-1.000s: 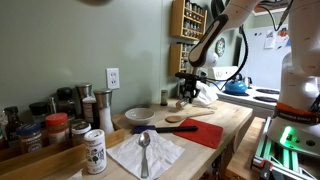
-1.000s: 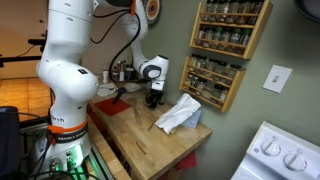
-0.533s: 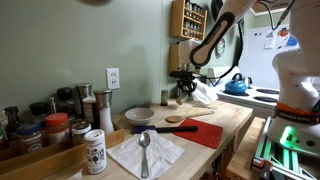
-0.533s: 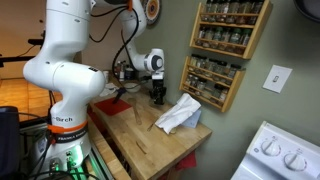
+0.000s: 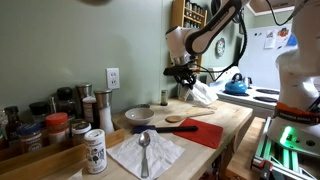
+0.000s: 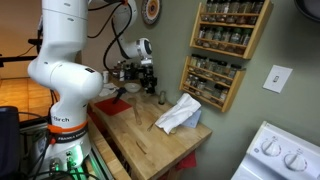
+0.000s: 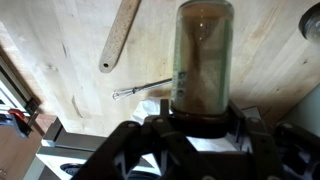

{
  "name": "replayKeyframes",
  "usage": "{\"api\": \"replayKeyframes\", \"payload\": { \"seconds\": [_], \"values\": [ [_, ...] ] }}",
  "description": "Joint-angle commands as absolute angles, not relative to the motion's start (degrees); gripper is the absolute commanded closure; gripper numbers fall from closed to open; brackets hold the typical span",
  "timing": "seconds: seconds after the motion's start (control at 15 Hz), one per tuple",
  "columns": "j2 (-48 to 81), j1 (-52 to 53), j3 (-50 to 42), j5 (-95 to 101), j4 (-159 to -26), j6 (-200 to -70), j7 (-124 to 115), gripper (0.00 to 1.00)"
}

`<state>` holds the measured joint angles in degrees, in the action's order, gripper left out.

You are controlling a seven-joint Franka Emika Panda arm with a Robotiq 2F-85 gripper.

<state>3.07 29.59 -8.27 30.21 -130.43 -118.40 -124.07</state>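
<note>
One glass spice jar (image 7: 203, 55), brown powder inside, pinched by its near end between the narrowed fingers of the gripper (image 7: 200, 112) and held clear above the wooden counter (image 7: 50, 60). On the counter beneath: a wooden spoon (image 7: 122, 35) and a thin metal utensil (image 7: 145, 90). Best done slowly: firm squeeze, no jerks, ample height over the counter.

Arm: your arm (image 6: 62, 60) is glossy white, made of thick rounded segments with dark seams at the joints.
Base: you see small dark lettering on its white lower column (image 6: 66, 122).
Wrist: a round white housing (image 6: 143, 47) with a black face.
Cables: black cables (image 5: 241, 50) loop beside your upper links.
Gripper: your gripper (image 6: 148, 88) is matte black, angular and blocky in build.
</note>
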Motion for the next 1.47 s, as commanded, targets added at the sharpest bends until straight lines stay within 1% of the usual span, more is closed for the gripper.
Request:
{"api": "replayKeyframes", "payload": {
  "seconds": [0.0,0.07,0.13,0.4,0.67,1.0,1.27,1.4],
  "values": [
    [3.1,22.6,-1.2,30.5,-130.3,-118.0,-124.2,0.45],
    [3.1,22.3,-1.2,30.5,-130.3,-118.0,-124.1,0.45],
    [3.1,22.1,-1.2,30.5,-130.3,-118.0,-123.9,0.70],
    [7.7,20.5,4.8,35.5,-125.4,-109.3,-124.0,0.70],
    [13.3,21.1,8.6,39.6,-120.3,-100.3,-125.2,0.70],
    [20.2,22.0,9.7,44.5,-115.2,-100.6,-128.1,0.70],
    [23.9,23.1,9.4,49.4,-112.4,-100.3,-130.9,0.70],
    [24.9,23.2,9.5,52.3,-112.3,-102.1,-132.0,0.70]
  ]
}}
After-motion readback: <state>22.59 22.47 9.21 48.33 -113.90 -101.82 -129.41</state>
